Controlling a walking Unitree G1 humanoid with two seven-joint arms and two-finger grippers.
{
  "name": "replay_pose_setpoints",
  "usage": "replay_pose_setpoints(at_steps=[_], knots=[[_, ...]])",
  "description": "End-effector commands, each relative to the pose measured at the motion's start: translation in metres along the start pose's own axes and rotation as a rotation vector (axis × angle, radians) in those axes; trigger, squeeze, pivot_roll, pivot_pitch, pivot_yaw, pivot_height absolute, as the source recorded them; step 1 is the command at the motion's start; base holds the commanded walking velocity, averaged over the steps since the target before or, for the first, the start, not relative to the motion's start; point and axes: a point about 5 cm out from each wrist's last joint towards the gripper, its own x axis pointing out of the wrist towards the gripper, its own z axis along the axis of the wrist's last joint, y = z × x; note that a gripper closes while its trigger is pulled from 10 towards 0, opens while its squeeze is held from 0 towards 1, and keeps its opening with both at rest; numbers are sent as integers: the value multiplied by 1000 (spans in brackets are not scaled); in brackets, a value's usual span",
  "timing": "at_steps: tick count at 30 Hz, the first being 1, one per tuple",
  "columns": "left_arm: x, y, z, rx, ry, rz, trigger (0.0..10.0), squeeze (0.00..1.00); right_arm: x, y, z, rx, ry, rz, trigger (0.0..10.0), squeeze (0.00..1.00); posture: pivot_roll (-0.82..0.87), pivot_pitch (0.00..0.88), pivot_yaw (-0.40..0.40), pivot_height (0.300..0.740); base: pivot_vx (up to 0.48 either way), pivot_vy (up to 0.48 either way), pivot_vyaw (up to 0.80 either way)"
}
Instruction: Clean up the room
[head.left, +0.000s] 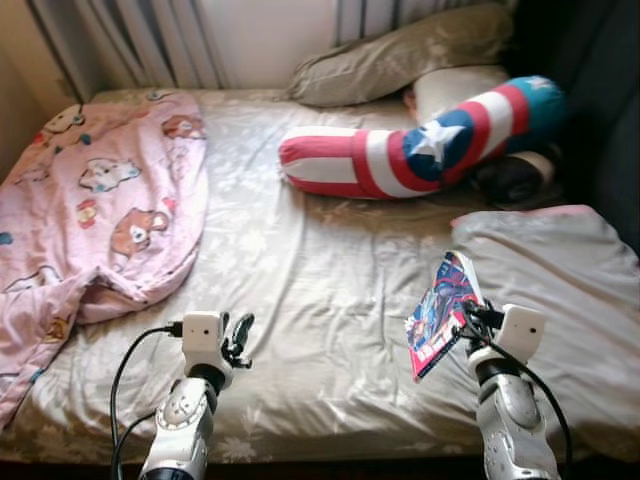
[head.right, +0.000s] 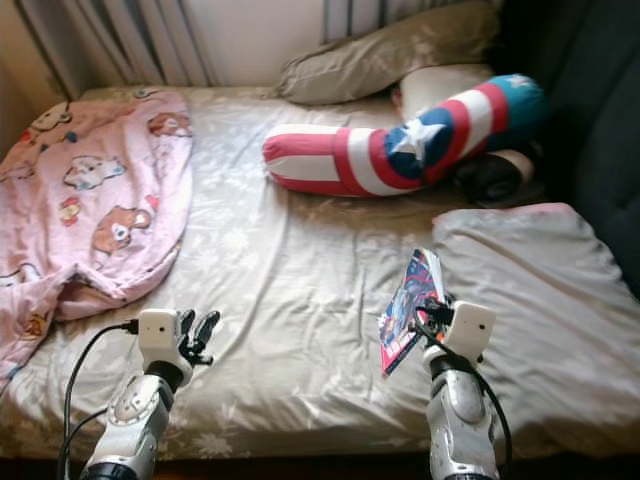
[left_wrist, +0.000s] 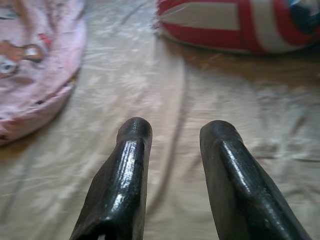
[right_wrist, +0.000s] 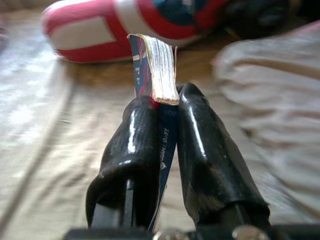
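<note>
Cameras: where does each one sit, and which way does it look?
Head eyes: look forward and down at the bed; both arms show, right gripper holding a book.
Left wrist: along the open left gripper toward the blanket.
Right wrist: along fingers shut on the book.
All share the striped pillow.

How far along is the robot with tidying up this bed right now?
Early on. In hand: the right gripper is shut on a comic book, lifted off the bed. The left gripper is open above the sheet. Left: the pink blanket lies crumpled, and the striped bolster and pillows sit heaped at the head.
</note>
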Motion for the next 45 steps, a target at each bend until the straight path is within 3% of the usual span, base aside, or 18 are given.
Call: replay_pose_setpoints(at_steps=[1, 23, 45], knots=[[1, -3, 0, -13, -2, -7, 10000, 0, -2, -8, 2, -11, -18, -19, 10000, 0, 31, 109, 23, 740, 0, 0, 0], [1, -5, 1, -14, -4, -14, 10000, 0, -1, -11, 1, -29, -16, -38, 10000, 0, 32, 105, 23, 740, 212, 0, -55], [3, -7, 9, -13, -44, -13, 10000, 0, -2, -1, -1, -12, -27, 19, 10000, 0, 31, 99, 27, 740, 0, 0, 0]])
